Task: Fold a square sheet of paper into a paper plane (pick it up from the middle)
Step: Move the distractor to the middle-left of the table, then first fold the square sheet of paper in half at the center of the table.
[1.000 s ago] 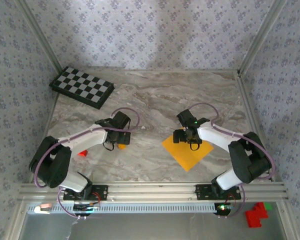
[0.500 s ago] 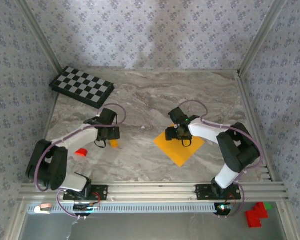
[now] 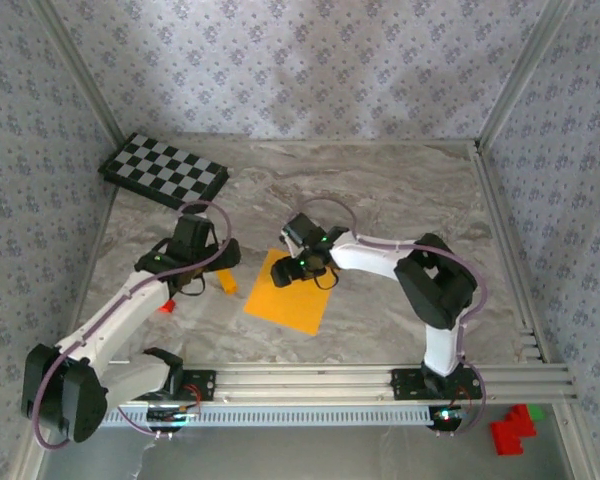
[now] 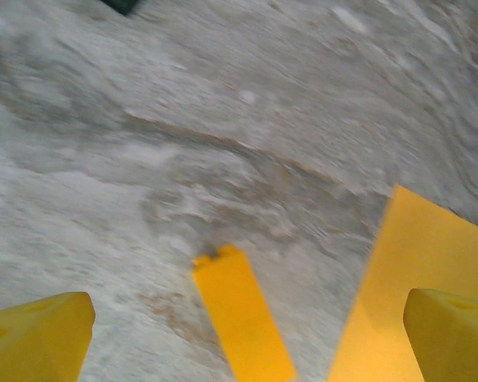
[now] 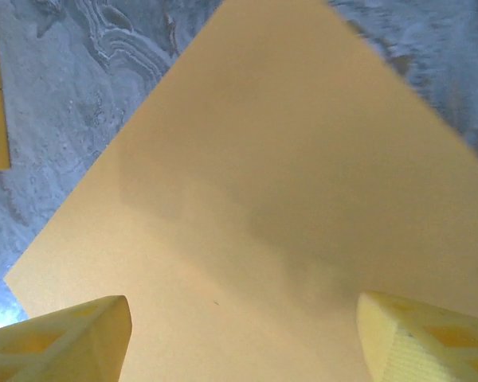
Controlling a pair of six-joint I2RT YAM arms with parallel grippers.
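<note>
Right tool (image 3: 292,275), seen from above, is low over the far corner of the square sheet of paper (image 3: 288,302), and its wrist hides the jaws. The sheet lies flat mid-table (image 3: 380,200). Left tool (image 3: 192,275) sits beside the small orange block (image 3: 226,282).

Left wrist view: fingers (image 4: 36,334) are spread wide and hold nothing. The sheet's edge is cut off at right.

Right wrist view: fingers (image 5: 64,342) are spread wide above the sheet, gripping nothing; whether they touch it is hard to tell.

Right arm low, left arm raised, both extended inward, left gripper (image 3: 200,270) and right gripper (image 3: 291,273) (both pointing down) with jaws wide apart.
</note>
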